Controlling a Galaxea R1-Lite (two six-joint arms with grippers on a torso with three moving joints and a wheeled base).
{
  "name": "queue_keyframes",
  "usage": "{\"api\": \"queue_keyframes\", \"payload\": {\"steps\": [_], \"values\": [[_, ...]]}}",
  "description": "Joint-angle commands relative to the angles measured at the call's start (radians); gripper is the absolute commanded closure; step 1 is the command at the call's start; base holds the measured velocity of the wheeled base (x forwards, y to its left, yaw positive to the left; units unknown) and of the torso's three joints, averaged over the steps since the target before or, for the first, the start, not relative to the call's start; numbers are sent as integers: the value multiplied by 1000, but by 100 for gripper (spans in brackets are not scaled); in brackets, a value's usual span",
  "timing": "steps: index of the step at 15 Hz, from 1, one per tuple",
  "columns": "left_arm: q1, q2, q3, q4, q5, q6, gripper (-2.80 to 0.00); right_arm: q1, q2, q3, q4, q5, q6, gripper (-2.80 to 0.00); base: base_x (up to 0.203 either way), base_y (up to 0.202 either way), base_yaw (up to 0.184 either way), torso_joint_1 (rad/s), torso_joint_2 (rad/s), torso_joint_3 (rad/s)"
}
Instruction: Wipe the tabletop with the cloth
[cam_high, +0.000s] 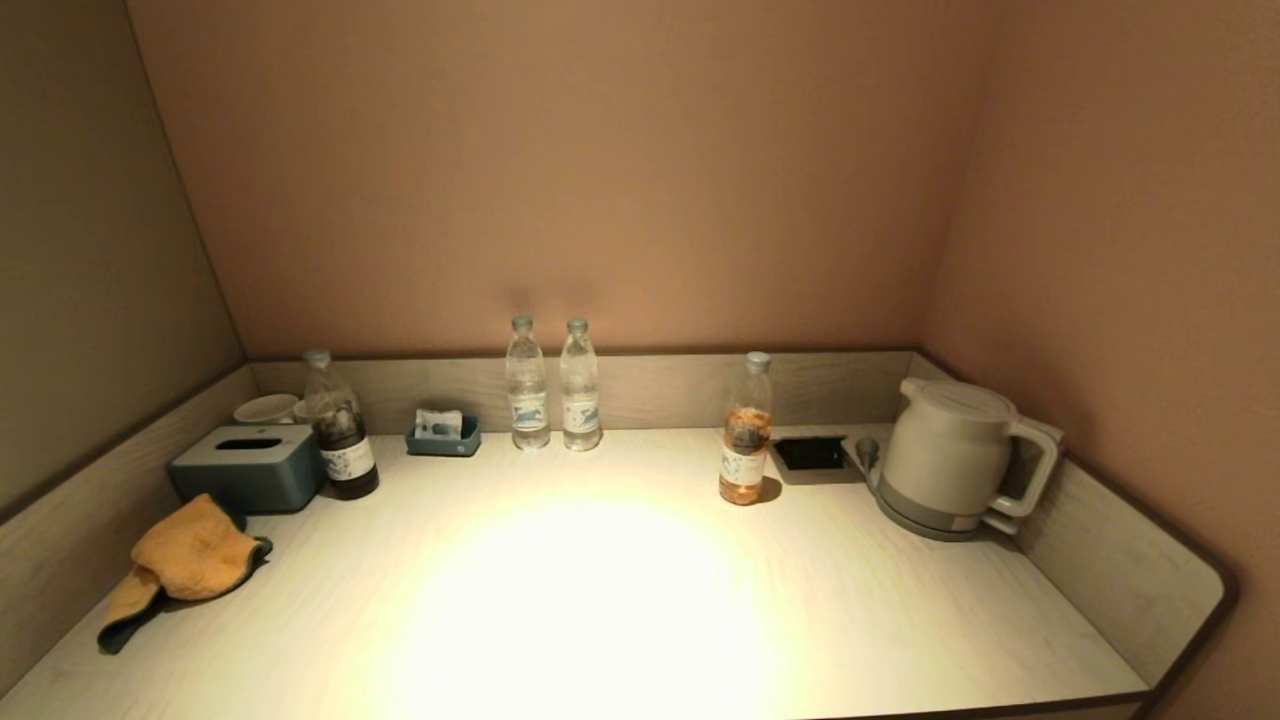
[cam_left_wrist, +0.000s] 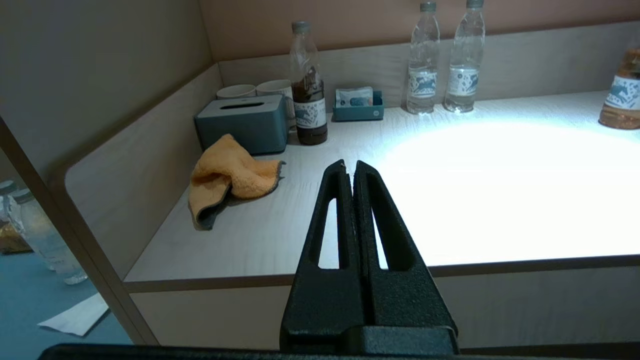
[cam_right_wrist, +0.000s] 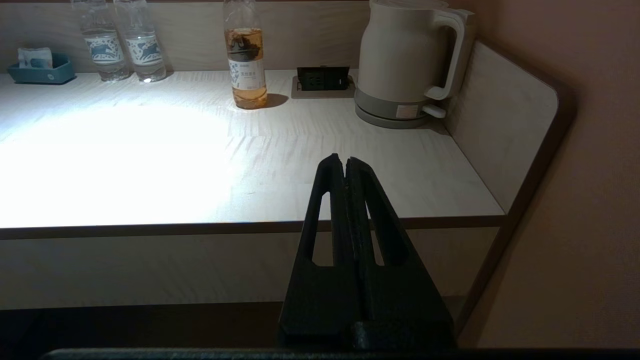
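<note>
Just in front of the tissue box (cam_high: 245, 466), the orange cloth (cam_high: 185, 560) lies crumpled on the tabletop (cam_high: 620, 600). From the left wrist, the left gripper (cam_left_wrist: 351, 167) hangs before the table edge, fingers pressed together, empty, the cloth well apart. From the right wrist, the right gripper (cam_right_wrist: 340, 161) does likewise, far from the box.

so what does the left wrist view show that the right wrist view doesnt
Only the left wrist view shows the orange cloth, the tissue box, two cups, the dark bottle and the shut left end effector. Only the right wrist view shows the kettle, the socket and the shut right end effector. Both show the tabletop, two clear bottles, the amber bottle and the small tray.
</note>
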Motion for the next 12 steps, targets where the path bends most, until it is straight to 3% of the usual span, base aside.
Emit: {"api": "queue_keyframes", "payload": {"steps": [1, 12], "values": [[0, 0, 0, 55, 1, -4, 0, 0, 0, 0, -1, 0, 0, 0, 0, 0, 0, 0, 0, 0], [0, 0, 0, 111, -8, -60, 0, 1, 0, 0, -1, 0, 0, 0, 0, 0, 0, 0, 0, 0]]}}
